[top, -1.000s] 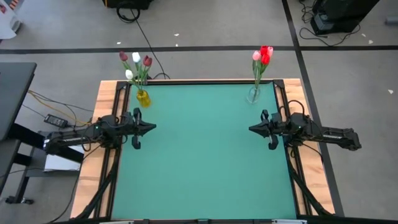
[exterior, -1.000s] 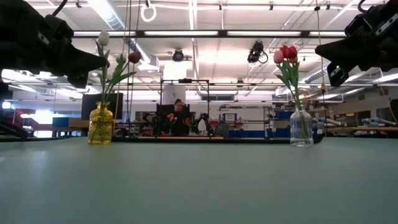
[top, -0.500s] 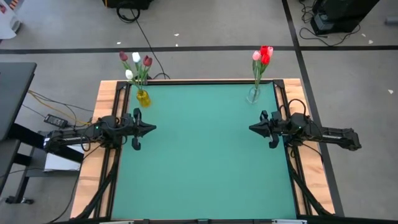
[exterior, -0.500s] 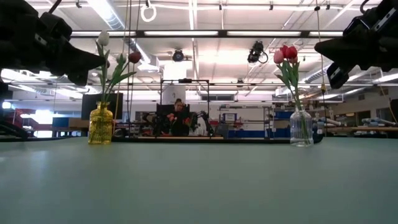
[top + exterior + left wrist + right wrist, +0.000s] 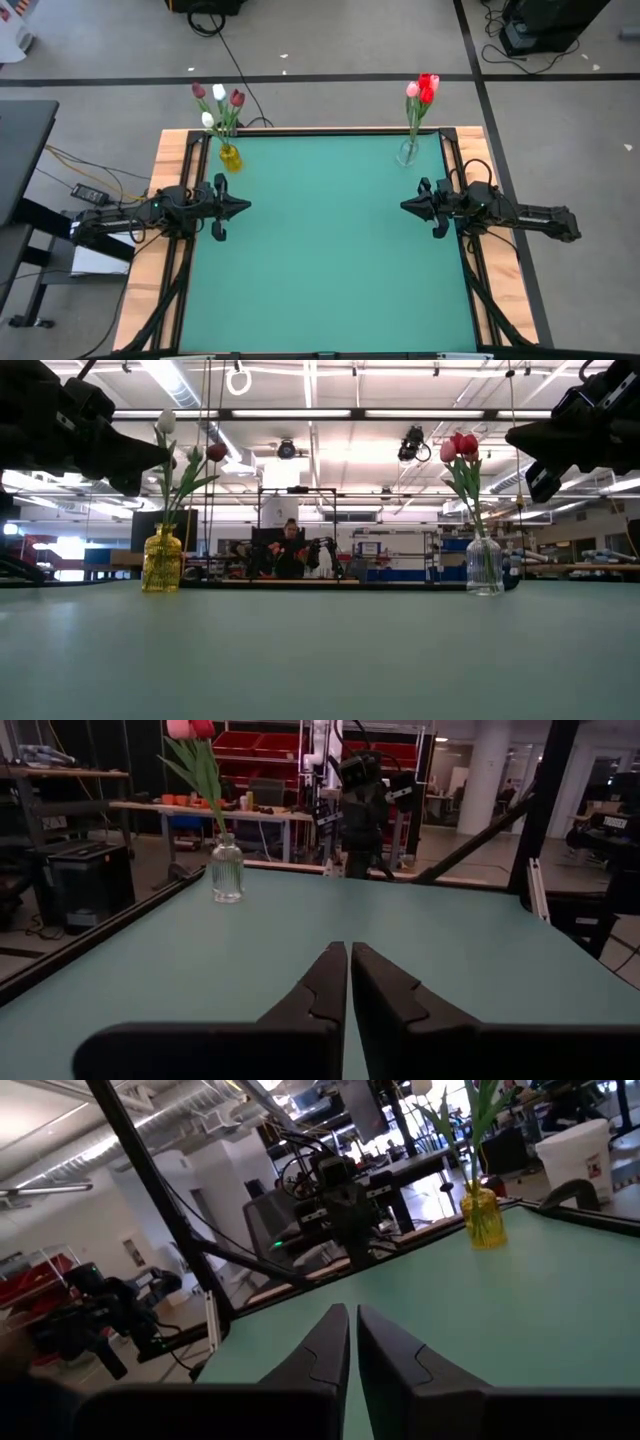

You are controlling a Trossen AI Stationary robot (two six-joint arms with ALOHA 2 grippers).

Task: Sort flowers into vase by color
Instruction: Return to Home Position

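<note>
A yellow glass vase (image 5: 230, 158) stands at the table's far left corner with white and dark red tulips (image 5: 218, 103) upright in it, stems down in the neck. A clear glass vase (image 5: 407, 152) at the far right corner holds pink and bright red tulips (image 5: 423, 89) the same way. My left gripper (image 5: 247, 206) hovers shut above the left edge, pointing toward the table's middle, near the yellow vase (image 5: 162, 560). My right gripper (image 5: 403, 207) hovers shut above the right edge, facing it. The left wrist view shows the clear vase (image 5: 227, 870); the right wrist view shows the yellow one (image 5: 481, 1215).
The green table top (image 5: 325, 250) lies bare between the two arms and toward the near edge. Wooden side rails (image 5: 165, 200) run along the left and right. In the low view a person (image 5: 290, 550) sits in the room beyond the far edge.
</note>
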